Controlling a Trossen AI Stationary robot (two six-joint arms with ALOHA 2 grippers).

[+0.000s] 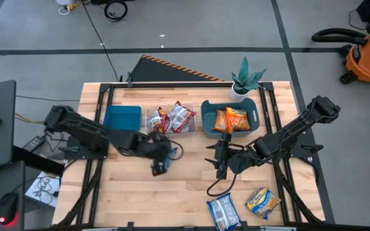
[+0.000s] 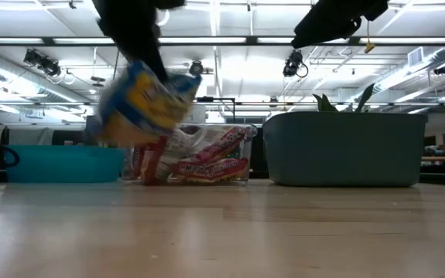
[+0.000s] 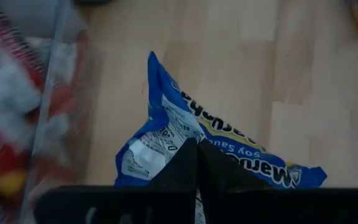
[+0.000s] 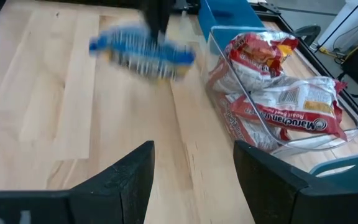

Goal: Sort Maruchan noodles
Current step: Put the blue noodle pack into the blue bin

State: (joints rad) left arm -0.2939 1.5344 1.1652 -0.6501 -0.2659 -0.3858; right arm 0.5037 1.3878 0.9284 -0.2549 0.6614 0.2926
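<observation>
Above the table (image 1: pixel 133 192), the high view shows the left gripper (image 1: pixel 160 165) near the middle of the wood, just in front of the clear tub (image 1: pixel 172 119) of red packets (image 1: pixel 181 118), with the blue bin (image 1: pixel 122 118) beside that tub and the grey bin (image 1: pixel 205 119) holding orange packets (image 1: pixel 231 119). Two more blue packets (image 1: pixel 223 210) lie close together at the near right edge, probably waiting their turn. The right gripper (image 1: pixel 222 162) waits near the centre, jaws spread and holding nothing. At table height, the low view shows a blue-and-yellow packet (image 2: pixel 147 99) hanging clear of the wood under a dark arm, lifted, it seems, so it can be carried over a bin wall; the blue bin (image 2: pixel 64 164), tub (image 2: pixel 199 161) and grey bin (image 2: pixel 344 150) stand in a row behind, under an office ceiling of strip lights. From the left wrist, the dark fingers (image 3: pixel 194 168) are pressed together on the packet (image 3: pixel 185 130), pinching a crinkled edge so the rest dangles over pale planks. From the right wrist, the spread fingers (image 4: pixel 120 177) frame the carried packet (image 4: pixel 143 51) ahead, beside the tub (image 4: pixel 225 59). By colour, the empty blue bin looks like its likely home. Beyond the table lie grey floor, a potted plant (image 1: pixel 246 80) and an orange vacuum (image 1: pixel 368 54).
</observation>
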